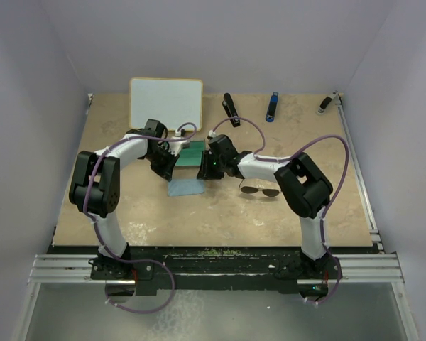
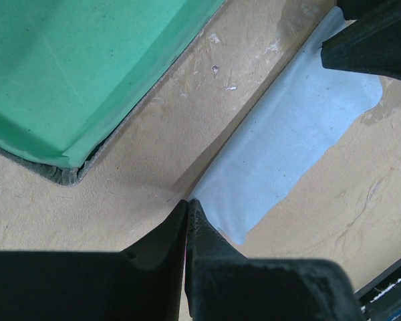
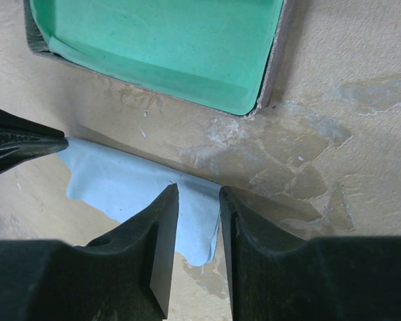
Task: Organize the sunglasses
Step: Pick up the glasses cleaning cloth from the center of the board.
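Zero contact with the thin dark wire-framed aviator sunglasses (image 1: pixel 259 190) right now: lying flat on the tan mottled tabletop (image 1: pixel 199 220), just beside the right forearm on its near side, apart from both claws. Pinching one corner of the light-blue square cloth (image 2: pixel 287 140) with the left gripper (image 2: pixel 188 202), jaws clenched together, fabric apparently caught at the tips. Straddling the opposite cloth edge with the right gripper (image 3: pixel 198 190), jaws parted a narrow slit, nothing clamped. Sitting just beyond the cloth: open grey rectangular case with green lining (image 3: pixel 167 47). Risking from here: bunching or skewing the cloth if pulling on the left corner alone; missing the thin fabric when closing the right jaws and scraping the table; knocking the sunglasses with the right elbow while swinging.
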Robot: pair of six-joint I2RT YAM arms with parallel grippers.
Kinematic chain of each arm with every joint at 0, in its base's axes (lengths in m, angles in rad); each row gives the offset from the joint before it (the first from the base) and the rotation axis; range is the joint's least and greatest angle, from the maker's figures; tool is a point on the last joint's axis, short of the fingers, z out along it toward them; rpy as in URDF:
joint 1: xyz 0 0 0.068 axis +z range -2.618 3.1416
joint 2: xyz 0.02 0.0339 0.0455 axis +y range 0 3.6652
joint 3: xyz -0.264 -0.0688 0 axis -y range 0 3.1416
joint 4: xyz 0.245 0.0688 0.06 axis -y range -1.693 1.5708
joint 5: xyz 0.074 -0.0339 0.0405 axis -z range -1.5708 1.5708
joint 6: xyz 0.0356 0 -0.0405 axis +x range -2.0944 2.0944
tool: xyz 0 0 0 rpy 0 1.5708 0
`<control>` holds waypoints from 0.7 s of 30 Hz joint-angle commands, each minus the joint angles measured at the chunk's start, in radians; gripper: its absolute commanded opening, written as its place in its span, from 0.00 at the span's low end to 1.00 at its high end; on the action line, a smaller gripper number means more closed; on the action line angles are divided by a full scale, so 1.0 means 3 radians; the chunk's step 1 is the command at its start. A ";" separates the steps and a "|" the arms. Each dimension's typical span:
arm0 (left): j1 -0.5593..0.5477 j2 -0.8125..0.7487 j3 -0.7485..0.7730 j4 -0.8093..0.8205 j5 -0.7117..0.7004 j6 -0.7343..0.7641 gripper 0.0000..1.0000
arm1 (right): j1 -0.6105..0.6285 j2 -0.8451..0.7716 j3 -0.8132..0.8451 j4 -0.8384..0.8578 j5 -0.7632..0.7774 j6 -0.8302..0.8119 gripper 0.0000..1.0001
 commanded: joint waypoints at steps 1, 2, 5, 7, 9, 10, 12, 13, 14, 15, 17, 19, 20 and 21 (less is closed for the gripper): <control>0.0005 -0.0034 0.0064 0.0014 0.0057 -0.0013 0.04 | 0.0019 0.0076 0.0024 -0.0029 -0.0050 -0.0081 0.34; 0.0004 -0.0032 0.0064 0.0013 0.0062 -0.0013 0.04 | 0.0021 0.0066 0.0006 -0.0023 -0.0054 -0.0073 0.34; 0.0004 -0.0043 0.0069 0.0008 0.0068 -0.0015 0.04 | 0.0036 0.0043 -0.0042 -0.0015 -0.0049 -0.0061 0.33; 0.0004 -0.0034 0.0069 0.0008 0.0075 -0.0015 0.04 | 0.0041 0.0038 -0.0058 -0.0015 -0.0039 -0.0063 0.33; 0.0004 -0.0034 0.0063 0.0008 0.0092 -0.0018 0.04 | 0.0039 0.0061 -0.0053 -0.0017 -0.0043 -0.0066 0.32; 0.0005 -0.0035 0.0064 0.0004 0.0097 -0.0020 0.04 | 0.0041 0.0066 -0.0047 -0.0020 -0.0048 -0.0061 0.27; 0.0004 -0.0039 0.0063 -0.0001 0.0098 -0.0019 0.04 | 0.0046 0.0093 -0.0028 -0.0025 -0.0049 -0.0061 0.14; 0.0004 -0.0044 0.0058 0.0003 0.0091 -0.0018 0.04 | 0.0046 0.0110 -0.0015 -0.0038 -0.0051 -0.0059 0.02; 0.0004 -0.0049 0.0056 0.0003 0.0089 -0.0018 0.04 | 0.0051 0.0117 -0.0001 -0.0052 -0.0054 -0.0058 0.00; 0.0004 -0.0055 0.0054 -0.0001 0.0084 -0.0020 0.04 | 0.0055 0.0123 0.0005 -0.0057 -0.0050 -0.0058 0.00; 0.0004 -0.0068 0.0047 -0.0006 0.0083 -0.0013 0.04 | 0.0062 0.0105 -0.0002 -0.0056 -0.0014 -0.0049 0.00; 0.0005 -0.0091 0.0048 -0.0016 0.0095 -0.0010 0.04 | 0.0065 0.0046 -0.0016 -0.0059 0.0042 -0.0035 0.00; 0.0004 -0.0106 0.0048 -0.0017 0.0101 -0.0008 0.04 | 0.0066 0.0012 -0.0026 -0.0065 0.0074 -0.0035 0.00; 0.0004 -0.0125 0.0046 -0.0017 0.0103 -0.0008 0.04 | 0.0067 -0.0041 -0.0032 -0.0072 0.0113 -0.0026 0.00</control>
